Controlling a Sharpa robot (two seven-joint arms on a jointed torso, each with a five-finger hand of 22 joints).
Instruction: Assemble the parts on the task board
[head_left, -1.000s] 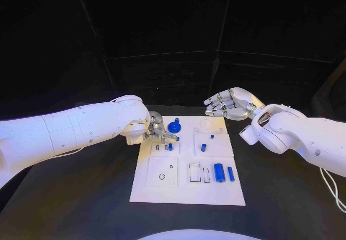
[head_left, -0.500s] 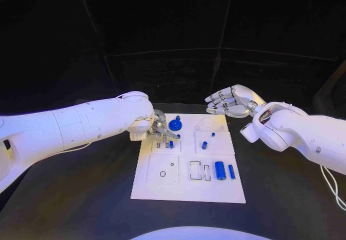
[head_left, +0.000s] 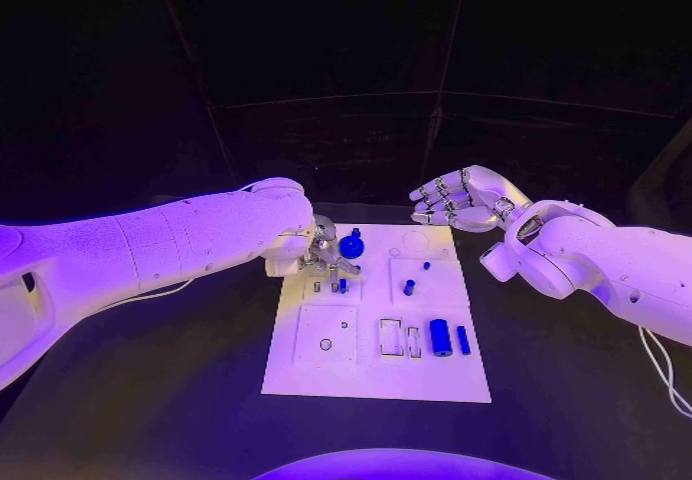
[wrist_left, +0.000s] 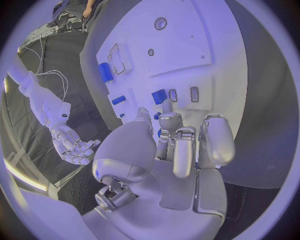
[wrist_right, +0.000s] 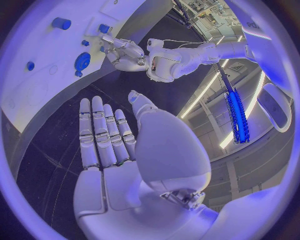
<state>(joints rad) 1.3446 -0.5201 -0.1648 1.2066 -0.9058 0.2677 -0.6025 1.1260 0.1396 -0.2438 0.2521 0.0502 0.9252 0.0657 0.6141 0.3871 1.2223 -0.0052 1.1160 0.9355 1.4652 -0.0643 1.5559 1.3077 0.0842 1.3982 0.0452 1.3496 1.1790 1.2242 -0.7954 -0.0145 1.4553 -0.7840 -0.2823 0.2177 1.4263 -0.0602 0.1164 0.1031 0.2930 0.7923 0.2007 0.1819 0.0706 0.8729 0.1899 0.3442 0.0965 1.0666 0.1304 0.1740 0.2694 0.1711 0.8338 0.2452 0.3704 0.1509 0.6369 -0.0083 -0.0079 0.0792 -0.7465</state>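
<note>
While the left hand (head_left: 320, 258) hung over the far left part of the task board (head_left: 378, 385), we judged that the next move turned on a short reach: the small blue peg (head_left: 342, 285) stood in its slot just on the robot's side of that hand's fingertips, upright, so its long axis pointed up from the board and not along it. In the left wrist view the fingers (wrist_left: 178, 145) were curled down toward the board with the blue peg (wrist_left: 159, 96) just beyond their tips, but we could not tell whether they pinched anything or only hung above the board. The round blue knob (head_left: 351, 250) sat just beside the hand, toward the board's middle. The right hand (head_left: 462, 203) was held off the board's far right corner, above the table (head_left: 173, 400), its fingers spread and its palm bare, holding nothing; the right wrist view showed the same flat, empty hand (wrist_right: 109, 150). So the left hand was plainly the nearer to the pegs, and the right hand was well apart from them. As for the holders, the board's recesses carried several parts: a short blue peg (head_left: 408, 288) and a tiny blue stud (head_left: 426, 266) in the far right panel, and near the board's right edge a thick blue cylinder (head_left: 440, 337) and a thin blue bar (head_left: 463, 339) lying side by side, their long axes running from the near edge to the far edge. The rectangular slots (head_left: 389, 337) beside the cylinder looked unfilled, and so did the round hole (head_left: 326, 344) in the near left panel.
</note>
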